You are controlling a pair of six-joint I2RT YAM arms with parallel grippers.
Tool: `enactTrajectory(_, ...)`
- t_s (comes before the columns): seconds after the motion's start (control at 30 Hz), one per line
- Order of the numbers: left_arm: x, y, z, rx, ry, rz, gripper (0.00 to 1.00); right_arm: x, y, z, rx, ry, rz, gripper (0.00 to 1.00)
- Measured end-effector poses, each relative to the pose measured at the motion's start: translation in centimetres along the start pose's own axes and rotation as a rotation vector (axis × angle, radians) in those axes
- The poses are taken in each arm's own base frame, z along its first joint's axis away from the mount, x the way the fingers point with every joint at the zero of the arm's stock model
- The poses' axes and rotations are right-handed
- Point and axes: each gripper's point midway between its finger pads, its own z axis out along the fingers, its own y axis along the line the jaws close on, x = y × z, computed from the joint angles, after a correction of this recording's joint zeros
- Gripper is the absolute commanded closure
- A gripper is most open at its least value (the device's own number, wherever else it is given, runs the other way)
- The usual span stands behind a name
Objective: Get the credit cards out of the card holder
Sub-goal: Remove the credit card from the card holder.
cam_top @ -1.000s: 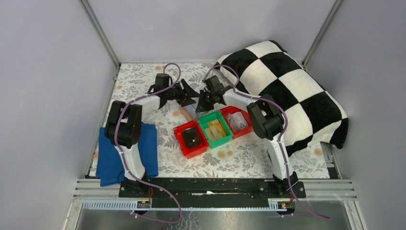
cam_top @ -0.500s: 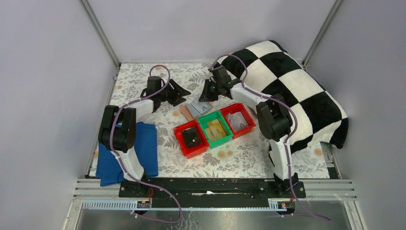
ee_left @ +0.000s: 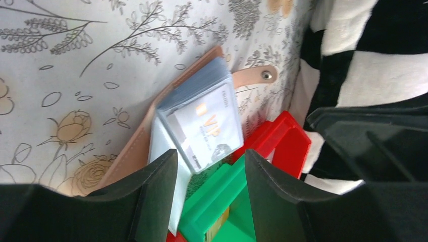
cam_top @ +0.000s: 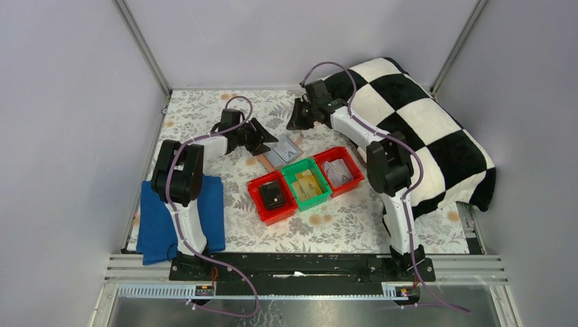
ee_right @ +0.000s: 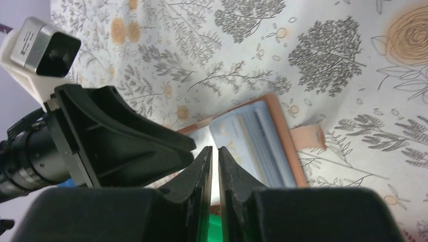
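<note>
The salmon-pink card holder [cam_top: 267,159] lies open on the floral table, just behind the bins; its rim [ee_left: 132,151] and snap strap show in the left wrist view. Pale grey-blue credit cards [ee_left: 204,118] sit fanned in its clear sleeves, the top one marked VIP. My left gripper [cam_top: 268,140] hovers at the holder's left side, open, with nothing between its fingers [ee_left: 156,196]. My right gripper [ee_right: 214,150] hangs above and behind the holder [ee_right: 281,136], its jaws a thin slit apart and empty. The cards [ee_right: 250,141] lie below it.
Three small bins stand in a row in front of the holder: a red bin [cam_top: 261,206] with a black item, a green bin [cam_top: 290,170], and another red bin [cam_top: 354,167]. A black-and-white checkered pillow [cam_top: 416,129] fills the right. A blue cloth [cam_top: 211,211] lies at the left.
Both grippers were at the holder a second ago. The right gripper has lifted back toward the far wall. The left one drew left, then came back near the holder.
</note>
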Motion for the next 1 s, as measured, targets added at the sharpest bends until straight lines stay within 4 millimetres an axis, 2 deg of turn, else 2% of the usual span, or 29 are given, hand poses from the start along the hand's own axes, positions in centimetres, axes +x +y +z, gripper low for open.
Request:
enactTrajectory(0.1, 0.6, 1.1, 0.3, -0.047, 0.035, -0.003, 0.44, 0.0, -1.2, 0.9, 0.023, 0.009, 0.004, 0.8)
enactTrajectory(0.3, 1.2, 2.7, 0.6, -0.11, 0.081, -0.006, 0.44, 2.6, -3.9, 2.8, 0.077, 0.091, 0.027, 0.8)
enactTrajectory(0.47, 1.2, 3.1, 1.3, -0.124, 0.103, -0.017, 0.44, 3.6, -4.5, 3.2, 0.085, 0.116, 0.037, 0.8)
enactTrajectory(0.7, -0.6, 2.7, 2.5, -0.12, 0.103, 0.005, 0.45, 5.3, -5.3, 4.0, 0.057, 0.136, 0.079, 0.81)
enactTrajectory(1.0, -3.4, 2.1, 3.3, -0.119, 0.077, 0.07, 0.45, 7.3, -4.8, 2.8, 0.003, 0.153, 0.158, 0.81)
